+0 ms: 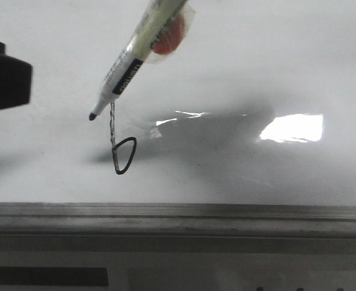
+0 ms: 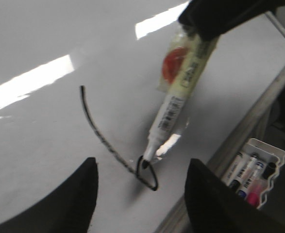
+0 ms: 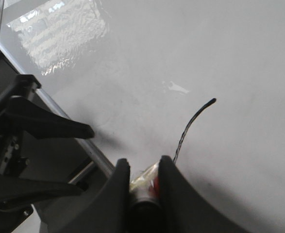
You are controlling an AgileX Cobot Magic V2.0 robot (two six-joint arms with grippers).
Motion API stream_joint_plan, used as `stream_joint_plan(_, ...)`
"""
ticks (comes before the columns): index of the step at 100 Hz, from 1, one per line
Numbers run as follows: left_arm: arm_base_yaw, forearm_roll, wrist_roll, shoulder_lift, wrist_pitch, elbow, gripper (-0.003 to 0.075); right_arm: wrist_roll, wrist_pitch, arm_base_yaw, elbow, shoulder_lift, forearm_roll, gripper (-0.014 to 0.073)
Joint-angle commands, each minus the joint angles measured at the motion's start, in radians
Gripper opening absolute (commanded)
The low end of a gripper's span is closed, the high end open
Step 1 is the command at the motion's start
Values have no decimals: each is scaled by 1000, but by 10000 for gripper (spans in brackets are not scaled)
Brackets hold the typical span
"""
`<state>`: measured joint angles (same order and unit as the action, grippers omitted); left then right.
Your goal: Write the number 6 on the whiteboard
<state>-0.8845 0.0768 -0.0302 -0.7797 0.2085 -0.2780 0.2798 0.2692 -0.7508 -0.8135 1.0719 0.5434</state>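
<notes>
The whiteboard is glossy white with a grey metal rim along its near edge. The number 6 is drawn on it in thin black line, a long stem ending in a small pointed loop. It also shows in the left wrist view, and its stem shows in the right wrist view. My right gripper is shut on a white marker with a red label. The marker tip hangs over the loop and looks lifted off the board. My left gripper is open and empty, hovering beside the 6.
A white tray holding several markers sits beyond the board's rim. Bright light glare lies on the board to the right of the 6. A dark part of the left arm is at the left edge.
</notes>
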Motion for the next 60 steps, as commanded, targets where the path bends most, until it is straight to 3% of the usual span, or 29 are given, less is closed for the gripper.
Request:
stream_joint_plan(1, -35, 6, 9, -70, 149, -28, 365, 15, -34, -21, -34, -15, 0, -62)
stream_joint_plan(20, -46, 6, 9, -176, 270, -28, 365, 15, -31, -65, -34, -12, 11, -62)
stream_joint_plan(37, -46, 6, 9, -190, 270, -28, 347, 15, -20, -65, -34, -12, 16, -62)
stream_joint_plan(44, -46, 10, 9, -190, 270, -28, 258, 15, -19, -65, -34, -12, 17, -62)
stream_joint_plan(57, -46, 14, 9, -190, 260, -28, -24, 15, -19, -65, -34, -12, 20, -62)
stream_joint_plan(60, -46, 16, 9, -190, 261, -28, -18, 15, -17, -65, -34, -12, 20, -62)
